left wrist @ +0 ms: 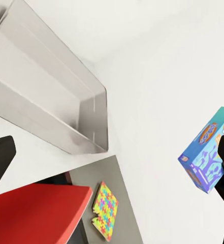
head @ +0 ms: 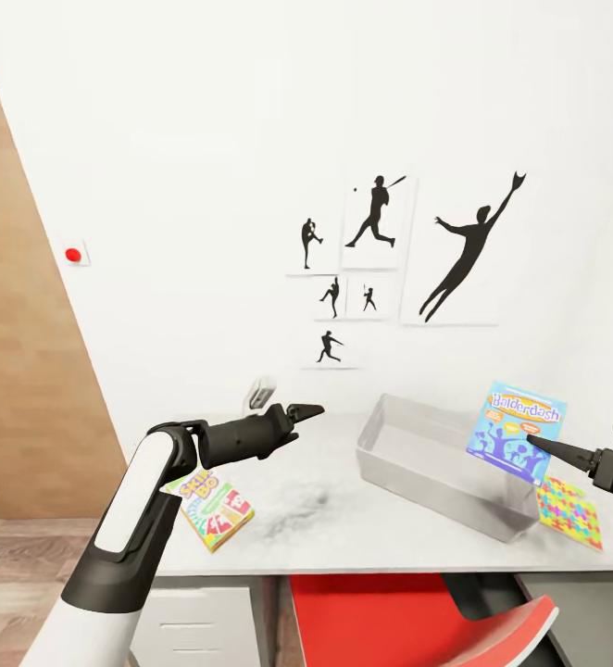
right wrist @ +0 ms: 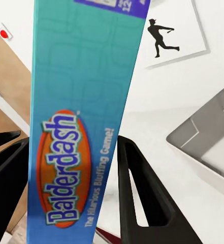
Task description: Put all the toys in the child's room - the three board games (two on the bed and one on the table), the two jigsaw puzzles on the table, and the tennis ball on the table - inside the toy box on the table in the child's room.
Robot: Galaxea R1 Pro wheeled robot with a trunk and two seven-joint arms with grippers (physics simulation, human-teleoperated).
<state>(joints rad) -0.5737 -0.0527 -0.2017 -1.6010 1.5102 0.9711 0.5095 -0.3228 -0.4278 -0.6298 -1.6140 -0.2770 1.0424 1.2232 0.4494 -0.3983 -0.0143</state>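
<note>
1. The step in hand is boxing the blue Balderdash game (head: 518, 432). The right claw (head: 534, 432) is clamped on it and holds it in the air, tilted, above the near right end of the bin (head: 408, 435).

2. In the right wrist view the game's edge (right wrist: 78, 127) runs straight up between the two dark fingers (right wrist: 137, 188), so the grip looks square and firm.

3. Next move, as I judge it: carry the game a little to the left over the open middle of the bin, lower it, then part the fingers. The game is wide compared with the bin, so it may need tipping flat to drop inside rather than catch on the rim.

4. The left claw (head: 308, 410) hovers over the desk (head: 344, 528), left of the bin, gripping nothing. Its tips are wide apart.

5. Other toys wait on the desk: a small yellow, green and red game (head: 216, 508) under the left arm, and a jigsaw (head: 570, 512) just right of the bin.
</note>
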